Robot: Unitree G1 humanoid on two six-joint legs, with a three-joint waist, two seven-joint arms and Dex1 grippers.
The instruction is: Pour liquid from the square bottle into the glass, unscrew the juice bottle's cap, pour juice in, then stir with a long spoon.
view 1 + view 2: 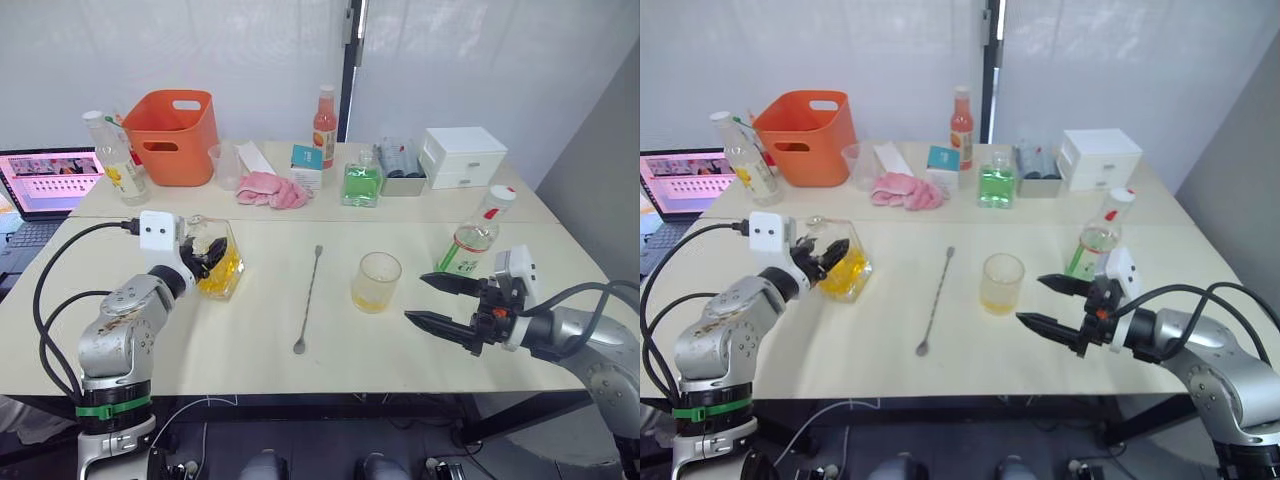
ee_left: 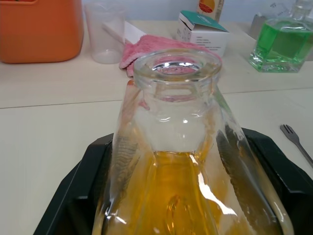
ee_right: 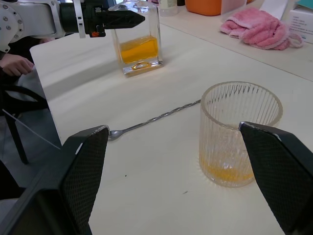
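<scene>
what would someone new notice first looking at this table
Probably the left pincer closed around the square bottle of yellow-orange liquid, standing on the near left of the table. Next, the glass near the middle with a little yellow liquid at its bottom, the open right pincer just to its right, and the long spoon lying flat between bottle and glass. At the back left, the bright orange bin stands out.

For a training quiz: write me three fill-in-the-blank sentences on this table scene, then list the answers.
1. The left gripper is shut on the ______ bottle.
2. The glass already holds a little ______ liquid.
3. The long spoon lies flat on the table between the square bottle and the ______.
Answers: square; yellow-orange; glass
</scene>
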